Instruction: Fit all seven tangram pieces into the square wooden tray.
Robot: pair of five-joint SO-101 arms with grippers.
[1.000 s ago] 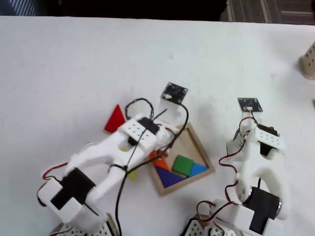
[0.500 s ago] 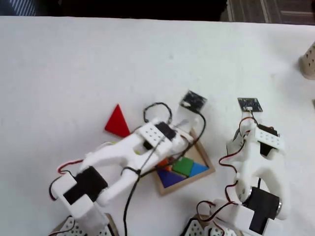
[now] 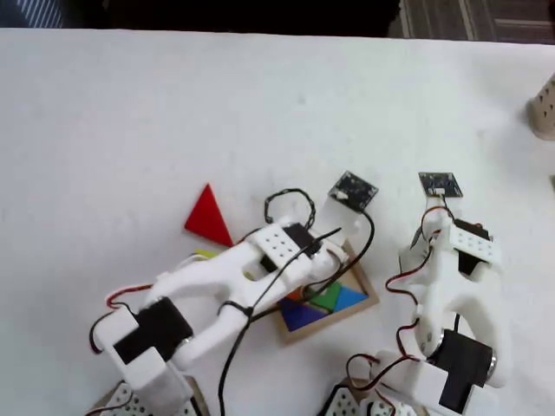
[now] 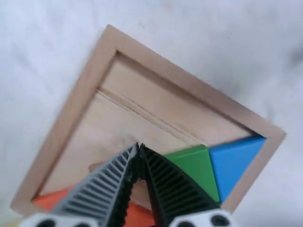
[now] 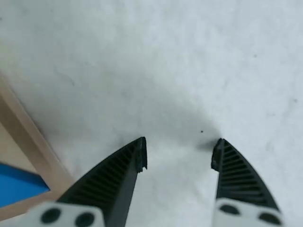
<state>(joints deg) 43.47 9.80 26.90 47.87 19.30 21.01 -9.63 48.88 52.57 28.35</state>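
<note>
The white table point(image 3: 130, 113) carries the tray point(image 4: 85, 94), left gripper point(image 4: 139, 150) above it with fingers together, right gripper point(image 5: 179, 152) just beside it with fingers apart, dark floor point(image 3: 217, 13) far beyond.

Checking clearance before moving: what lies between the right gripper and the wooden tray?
Nothing: bare table separates the right gripper from the wooden tray, as the right wrist view shows.
</note>
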